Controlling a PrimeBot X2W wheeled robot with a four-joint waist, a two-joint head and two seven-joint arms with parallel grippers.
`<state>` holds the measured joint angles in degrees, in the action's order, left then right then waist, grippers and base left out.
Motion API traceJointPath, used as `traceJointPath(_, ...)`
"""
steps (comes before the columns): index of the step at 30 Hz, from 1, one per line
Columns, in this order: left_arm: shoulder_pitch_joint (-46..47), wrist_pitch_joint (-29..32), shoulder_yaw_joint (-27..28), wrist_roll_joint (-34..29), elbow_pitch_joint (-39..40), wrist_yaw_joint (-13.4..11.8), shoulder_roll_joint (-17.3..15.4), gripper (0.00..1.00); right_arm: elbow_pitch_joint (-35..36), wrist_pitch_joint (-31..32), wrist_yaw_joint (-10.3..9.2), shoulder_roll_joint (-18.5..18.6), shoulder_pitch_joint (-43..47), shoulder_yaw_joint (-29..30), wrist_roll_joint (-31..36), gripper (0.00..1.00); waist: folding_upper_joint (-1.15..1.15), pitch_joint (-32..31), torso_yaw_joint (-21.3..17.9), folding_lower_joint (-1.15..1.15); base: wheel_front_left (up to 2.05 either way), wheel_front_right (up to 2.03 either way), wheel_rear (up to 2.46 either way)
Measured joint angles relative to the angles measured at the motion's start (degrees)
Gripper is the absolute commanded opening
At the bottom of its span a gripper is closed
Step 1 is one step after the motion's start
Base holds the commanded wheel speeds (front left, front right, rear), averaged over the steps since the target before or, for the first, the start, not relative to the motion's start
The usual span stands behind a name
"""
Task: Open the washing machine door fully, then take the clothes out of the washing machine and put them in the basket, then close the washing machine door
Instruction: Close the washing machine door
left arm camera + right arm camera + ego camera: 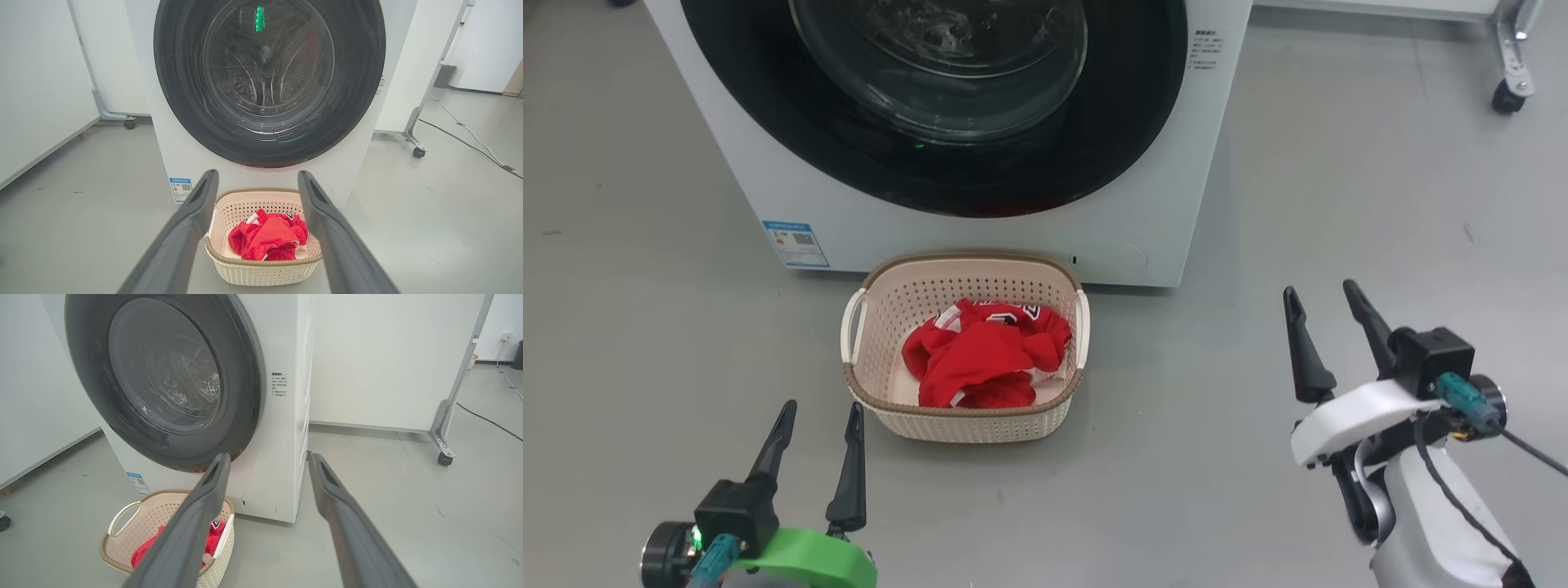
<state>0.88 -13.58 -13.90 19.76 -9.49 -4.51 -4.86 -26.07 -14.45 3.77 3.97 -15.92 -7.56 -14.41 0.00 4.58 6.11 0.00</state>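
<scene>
On the floor before the washing machine [890, 237], the basket [972, 425] holds the clothes [988, 359]; washing machine door [939, 82] shut, so I judge work done. Left tool [822, 406] and right tool [1319, 287] hover clear, jaws spread, empty.

Grey floor [645, 327]; white partition [388, 355] on a castor [444, 458]; black cable [490, 422] lying along the floor behind it.
</scene>
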Motion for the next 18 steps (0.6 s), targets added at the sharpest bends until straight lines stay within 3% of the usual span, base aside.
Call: traceJointPath(18,-3.64,2.74,0.13,0.10,0.99,-0.57,-0.98,1.00,7.05,0.00,-2.07,-0.79,11.34,-1.29,-0.12,1.00,0.00,-4.21,-4.69,0.00,0.00,0.00,0.00)
